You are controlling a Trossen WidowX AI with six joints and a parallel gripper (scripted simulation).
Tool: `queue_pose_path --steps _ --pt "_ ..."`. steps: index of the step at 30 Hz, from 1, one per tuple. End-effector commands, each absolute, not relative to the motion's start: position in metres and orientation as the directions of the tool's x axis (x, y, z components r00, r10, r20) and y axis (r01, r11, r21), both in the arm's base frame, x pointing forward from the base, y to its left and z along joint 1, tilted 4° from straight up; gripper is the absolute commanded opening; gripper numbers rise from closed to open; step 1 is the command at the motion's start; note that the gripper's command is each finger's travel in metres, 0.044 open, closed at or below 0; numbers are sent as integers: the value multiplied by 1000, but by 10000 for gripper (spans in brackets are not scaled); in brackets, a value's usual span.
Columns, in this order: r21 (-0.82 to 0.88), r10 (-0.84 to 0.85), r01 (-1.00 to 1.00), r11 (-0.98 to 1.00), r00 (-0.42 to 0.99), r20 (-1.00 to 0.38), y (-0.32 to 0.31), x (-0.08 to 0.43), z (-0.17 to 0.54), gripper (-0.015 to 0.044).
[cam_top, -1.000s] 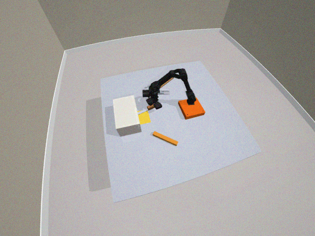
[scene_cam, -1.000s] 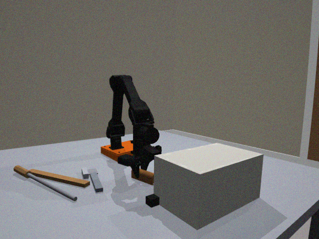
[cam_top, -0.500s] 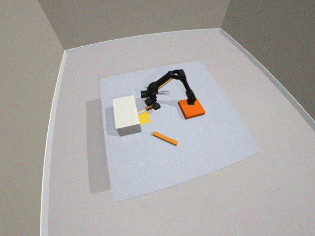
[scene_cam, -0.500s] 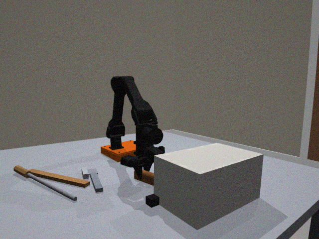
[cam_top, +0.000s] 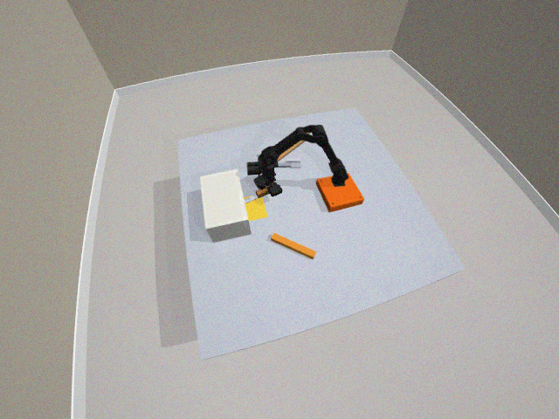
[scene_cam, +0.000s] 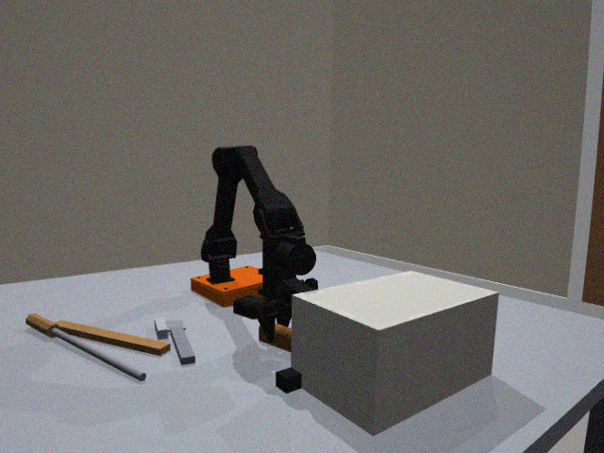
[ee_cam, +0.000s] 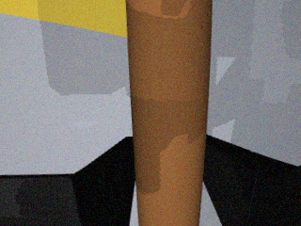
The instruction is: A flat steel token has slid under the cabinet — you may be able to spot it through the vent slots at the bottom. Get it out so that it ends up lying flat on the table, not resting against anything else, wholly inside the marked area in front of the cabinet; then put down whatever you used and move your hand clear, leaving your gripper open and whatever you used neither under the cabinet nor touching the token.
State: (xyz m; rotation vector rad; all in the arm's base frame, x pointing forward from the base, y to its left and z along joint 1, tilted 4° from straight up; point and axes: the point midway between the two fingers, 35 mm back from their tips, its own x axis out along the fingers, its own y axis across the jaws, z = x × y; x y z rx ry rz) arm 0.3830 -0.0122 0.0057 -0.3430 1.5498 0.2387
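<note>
My gripper (cam_top: 268, 188) (scene_cam: 277, 328) (ee_cam: 165, 143) is shut on the wooden handle (cam_top: 261, 193) (scene_cam: 276, 336) (ee_cam: 169, 71) of a tool, low in front of the cabinet (cam_top: 223, 198) (scene_cam: 399, 302). In the top view the tool's thin pale shaft (cam_top: 251, 198) runs from the handle to the cabinet's front edge; its far end is hidden. The yellow marked area (cam_top: 257, 209) (ee_cam: 85, 18) lies in front of the cabinet, just beside the shaft. The steel token is not visible in any view, and the vent slots cannot be made out.
An orange-brown bar (cam_top: 293, 246) lies near the marked area. On the other side lie a wooden bar (scene_cam: 111, 336), a grey rod (scene_cam: 99, 353) with a wooden handle, and a grey T-shaped piece (scene_cam: 181, 343). A black cube (scene_cam: 288, 379) sits by the cabinet's corner.
</note>
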Motion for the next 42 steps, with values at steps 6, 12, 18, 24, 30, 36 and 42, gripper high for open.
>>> queue_pose_path --steps 6,12,18,24,30,36,42 --pt "-68 -67 -360 930 15 -998 -9 393 6 0" --pt "-68 -66 -360 930 15 -998 -7 398 6 0" --pt "-68 -66 -360 931 16 -998 -5 404 6 0" --pt "-68 -66 -360 931 16 -998 -3 409 6 0" --pt "-68 -66 -360 931 17 -998 -1 413 6 0" --pt "-68 -66 -360 931 17 -998 1 418 6 0" --pt "-67 -65 -360 931 17 -998 5 419 5 0"
